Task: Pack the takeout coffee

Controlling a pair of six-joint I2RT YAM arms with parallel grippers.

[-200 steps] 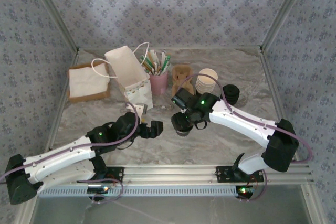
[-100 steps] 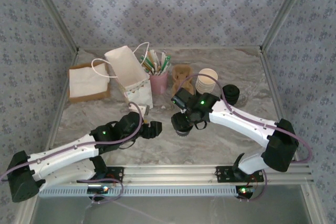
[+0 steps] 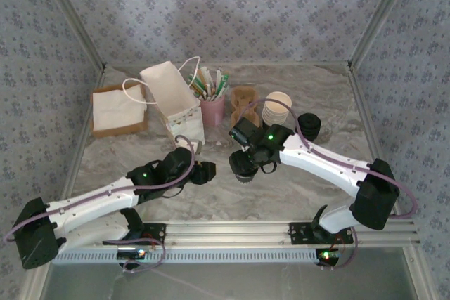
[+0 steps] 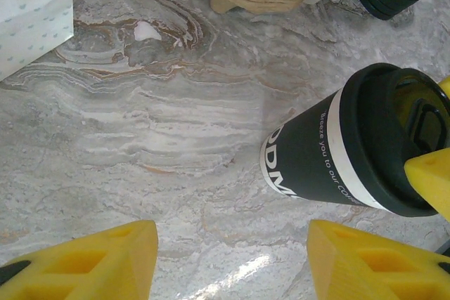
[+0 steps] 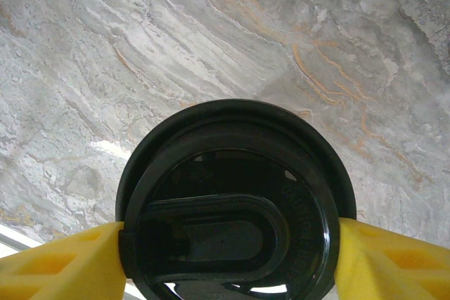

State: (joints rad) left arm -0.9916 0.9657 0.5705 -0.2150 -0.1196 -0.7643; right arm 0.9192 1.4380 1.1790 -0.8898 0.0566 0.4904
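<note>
The dark paper cup with a white band and round black plastic lid (image 4: 337, 159) stands, apparently upright, on the grey marble table (image 4: 140, 124). The right gripper (image 5: 228, 258) is clamped on its lid. The left gripper (image 4: 232, 258) hangs just beside it, jaws apart and holding nothing.

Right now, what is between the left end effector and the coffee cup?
In the left wrist view, bare marble table lies between the left end effector and the coffee cup.

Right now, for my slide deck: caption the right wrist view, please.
Right gripper clamps the black-lidded coffee cup by its lid, marble tabletop beneath.
</note>
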